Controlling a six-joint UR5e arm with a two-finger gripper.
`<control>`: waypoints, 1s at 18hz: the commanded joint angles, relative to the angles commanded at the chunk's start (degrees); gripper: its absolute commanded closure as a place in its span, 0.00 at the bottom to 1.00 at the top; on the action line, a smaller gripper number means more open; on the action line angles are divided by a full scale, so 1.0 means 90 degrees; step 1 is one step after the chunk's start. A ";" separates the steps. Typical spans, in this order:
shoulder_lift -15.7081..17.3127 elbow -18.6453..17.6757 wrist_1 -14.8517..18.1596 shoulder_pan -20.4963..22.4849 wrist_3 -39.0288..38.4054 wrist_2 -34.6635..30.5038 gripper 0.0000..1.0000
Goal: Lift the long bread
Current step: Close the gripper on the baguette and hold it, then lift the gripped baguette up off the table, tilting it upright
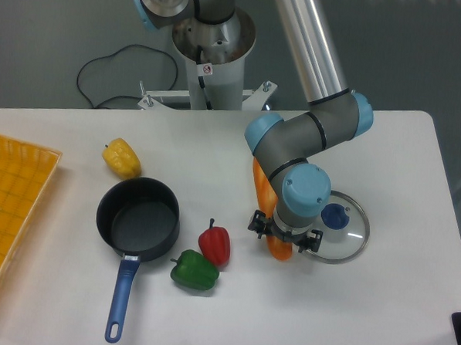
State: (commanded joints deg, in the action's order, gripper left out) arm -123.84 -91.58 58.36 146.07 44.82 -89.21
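The long bread (264,188) is a slim orange toy baguette lying on the white table, right of centre, running from upper left to lower right. The arm's wrist covers its middle; only its upper part and its rounded lower end show. My gripper (283,239) points down over the bread's lower end, with a dark finger on each side of it. I cannot tell from this view whether the fingers press on the bread or stand apart from it.
A glass lid with a blue knob (337,217) lies just right of the gripper. A red pepper (214,244) and a green pepper (194,269) lie to the left, beside a dark pan with a blue handle (138,216). A yellow pepper (121,157) and an orange basket (12,207) are further left.
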 joint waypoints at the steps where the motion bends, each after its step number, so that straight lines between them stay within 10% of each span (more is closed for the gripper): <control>1: -0.0010 0.0000 0.0000 0.0000 -0.0010 -0.0019 0.04; 10: -0.0010 0.0000 0.0000 0.0000 0.0000 -0.0020 0.20; 18: -0.0010 0.0000 0.0010 0.0000 -0.0019 -0.0020 0.68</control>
State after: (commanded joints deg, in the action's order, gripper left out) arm -123.93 -91.58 58.45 146.07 44.65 -89.38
